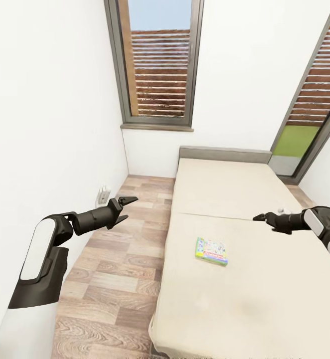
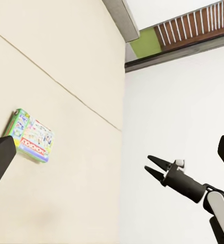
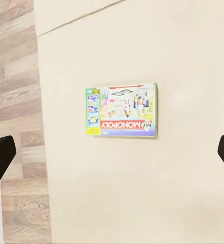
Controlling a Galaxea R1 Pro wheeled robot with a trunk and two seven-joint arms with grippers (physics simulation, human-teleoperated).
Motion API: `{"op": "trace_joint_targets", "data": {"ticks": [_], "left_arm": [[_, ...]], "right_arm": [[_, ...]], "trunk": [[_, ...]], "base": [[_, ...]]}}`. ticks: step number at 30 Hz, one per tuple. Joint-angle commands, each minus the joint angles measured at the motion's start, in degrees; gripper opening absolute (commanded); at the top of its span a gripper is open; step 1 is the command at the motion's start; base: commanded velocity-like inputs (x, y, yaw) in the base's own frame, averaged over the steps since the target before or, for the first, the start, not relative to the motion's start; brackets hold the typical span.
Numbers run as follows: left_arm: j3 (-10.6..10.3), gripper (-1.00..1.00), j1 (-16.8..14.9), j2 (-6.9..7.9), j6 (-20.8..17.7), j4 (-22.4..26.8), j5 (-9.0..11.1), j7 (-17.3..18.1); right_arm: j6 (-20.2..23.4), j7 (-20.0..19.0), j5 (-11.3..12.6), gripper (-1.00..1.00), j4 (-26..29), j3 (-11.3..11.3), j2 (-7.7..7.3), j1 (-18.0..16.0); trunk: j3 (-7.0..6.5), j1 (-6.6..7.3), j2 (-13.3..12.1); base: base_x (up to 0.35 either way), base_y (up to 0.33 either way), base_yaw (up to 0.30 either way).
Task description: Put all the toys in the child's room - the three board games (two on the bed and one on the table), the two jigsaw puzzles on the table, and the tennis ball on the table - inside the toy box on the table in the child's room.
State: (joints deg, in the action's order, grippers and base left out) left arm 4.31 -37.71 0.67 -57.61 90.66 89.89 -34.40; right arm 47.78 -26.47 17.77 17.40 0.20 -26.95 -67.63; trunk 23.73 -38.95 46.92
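One board game, a green-edged Monopoly box (image 1: 211, 251), lies flat in the middle of the beige bed (image 1: 264, 299). The right wrist view looks straight down on the Monopoly box (image 3: 122, 111), well clear of that gripper's fingertips (image 3: 0, 157). My right gripper (image 1: 258, 217) hovers open over the bed, up and to the right of the box. My left gripper (image 1: 130, 208) hangs open over the wood floor left of the bed, holding nothing. The left wrist view catches the box (image 2: 33, 142) and my right gripper (image 2: 149, 164). The toy box, table, jigsaw puzzles and tennis ball are out of view.
A strip of wood-plank floor (image 1: 115, 269) runs between the white left wall and the bed. A wall socket (image 1: 103, 196) sits low on that wall. The grey headboard (image 1: 225, 153) stands against the far wall under tall windows (image 1: 157, 65).
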Motion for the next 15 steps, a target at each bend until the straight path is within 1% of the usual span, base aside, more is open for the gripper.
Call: {"op": "trace_joint_targets", "data": {"ticks": [1,4,8,15], "left_arm": [[0.1,1.00,0.0,-0.01,-0.1,0.0,0.6,-0.6],[0.1,1.00,0.1,0.00,-0.1,0.0,0.7,-0.5],[0.2,1.00,0.1,0.01,-0.1,0.0,0.7,-0.5],[0.2,1.00,0.2,-0.03,-0.1,0.0,0.7,-0.6]], "right_arm": [[-0.5,-0.2,0.0,1.00,0.0,0.0,0.19,0.0],[-2.2,-0.2,0.0,1.00,-0.1,-0.1,0.72,0.0],[-3.1,-0.2,0.0,1.00,-0.2,-0.1,1.00,0.0],[-6.7,-0.2,0.1,1.00,-0.5,-0.2,1.69,0.0]], "trunk": [[0.17,-0.01,0.1],[0.45,-0.01,0.1],[0.82,-0.01,0.1],[1.48,-0.01,0.1]], "base": [[0.000,0.000,0.000],[0.000,0.000,0.000],[0.000,0.000,0.000],[0.000,0.000,0.000]]}}
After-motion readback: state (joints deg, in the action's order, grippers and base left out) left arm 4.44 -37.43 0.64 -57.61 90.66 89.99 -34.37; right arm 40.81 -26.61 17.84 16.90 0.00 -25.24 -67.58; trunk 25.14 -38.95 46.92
